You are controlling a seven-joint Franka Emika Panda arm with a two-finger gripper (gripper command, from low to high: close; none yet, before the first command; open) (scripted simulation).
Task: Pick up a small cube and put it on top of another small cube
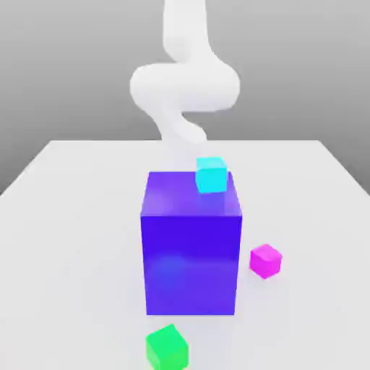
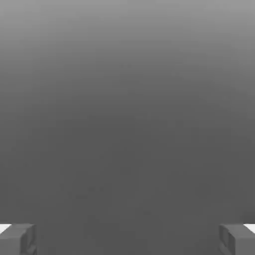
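Exterior view
Pink cube (image 1: 265, 260): lower right, on the table (image 1: 72, 209), just beside the big blue cube (image 1: 191, 246).
Cyan cube (image 1: 212, 174): on the blue cube's top.
Green cube (image 1: 167, 347): bottom centre.
Arm (image 1: 184, 83): top centre.

Hand view
Gripper (image 2: 127, 239): fingers (image 2: 17, 238) wide apart, holding nothing.

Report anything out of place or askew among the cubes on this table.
Nothing looks damaged. The green cube sits turned askew to the big blue-purple cube; the magenta cube lies at its right in the exterior view.
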